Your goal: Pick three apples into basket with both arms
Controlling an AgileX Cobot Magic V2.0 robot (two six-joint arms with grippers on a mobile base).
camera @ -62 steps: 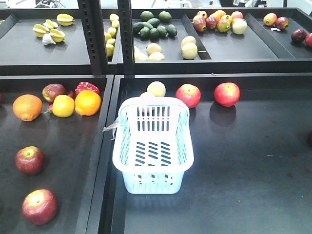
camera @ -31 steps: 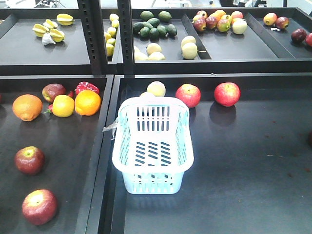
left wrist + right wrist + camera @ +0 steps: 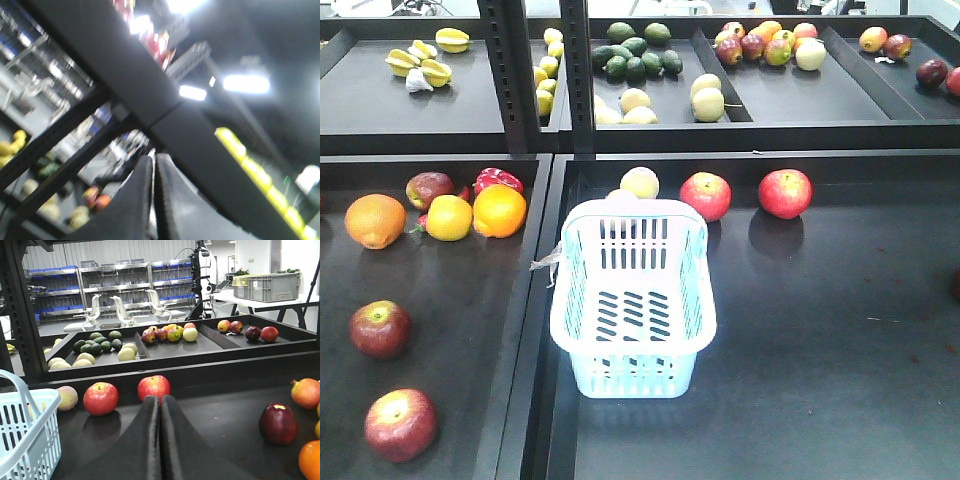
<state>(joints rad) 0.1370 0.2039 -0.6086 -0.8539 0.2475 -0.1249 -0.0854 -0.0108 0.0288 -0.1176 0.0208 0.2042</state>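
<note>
The basket (image 3: 632, 209) stands empty on the lower shelf (image 3: 820, 380), its slotted bottom bare; just behind it lie a pale yellow apple (image 3: 640, 182) and two bright red apples (image 3: 706, 195); the left fingers (image 3: 141, 192) are pressed together, holding nothing, aimed up at a shelf's underside; the right fingers (image 3: 148, 440) are also together and empty, low over the shelf; two dark red apples (image 3: 379, 328) with yellowish patches lie on the shelf's left section, well apart from the basket; a third dark red apple (image 3: 278, 423) sits to the right of the right fingers.

L wrist view blurry; R wrist view: basket (image 3: 47, 400) cropped at edge, pale fruit (image 3: 620, 193) partly hidden
</note>
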